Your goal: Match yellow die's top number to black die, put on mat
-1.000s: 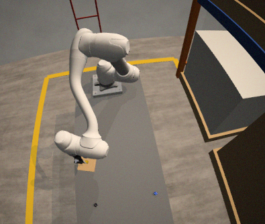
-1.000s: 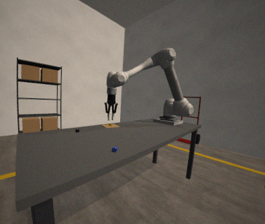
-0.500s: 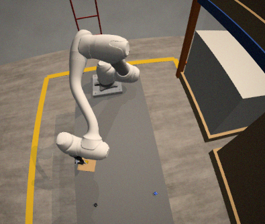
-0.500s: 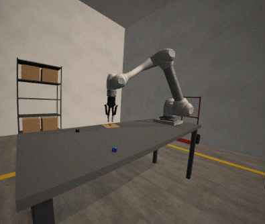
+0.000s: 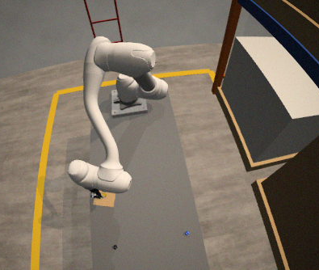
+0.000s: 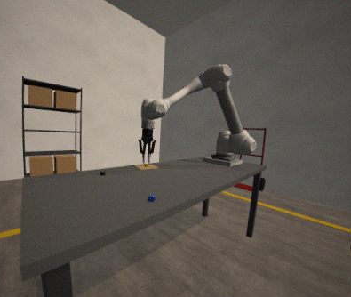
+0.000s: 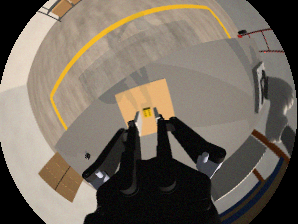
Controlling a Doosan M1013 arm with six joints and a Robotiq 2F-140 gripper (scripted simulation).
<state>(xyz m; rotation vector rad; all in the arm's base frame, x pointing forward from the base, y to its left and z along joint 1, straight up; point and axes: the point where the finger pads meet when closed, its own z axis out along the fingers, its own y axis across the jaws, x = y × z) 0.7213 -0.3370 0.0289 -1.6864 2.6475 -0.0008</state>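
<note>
The yellow die [image 5: 104, 195] [image 6: 146, 165] [image 7: 147, 112] sits on the orange-tan mat [image 5: 108, 202] [image 6: 155, 167] [image 7: 126, 101], inside its edges. Several dark pips show on it in the wrist view, too small to count surely. My gripper [image 5: 100, 196] [image 6: 147, 161] [image 7: 147, 114] points down just over the die, partly open, with a fingertip on each side and gaps between them and the die. The black die [image 5: 115, 246] [image 6: 102, 173] [image 7: 87, 156] and the blue die [image 5: 186, 233] [image 6: 152, 198] lie on the table, away from the mat. Their top numbers are not readable.
The long grey table [image 5: 153, 182] [image 6: 111, 196] carries the arm's base plate [image 5: 129, 111] [image 6: 231, 162] at its far end. A shelf with boxes [image 6: 66, 100] stands behind it. Large cabinets [image 5: 262, 105] stand beside the table on the floor.
</note>
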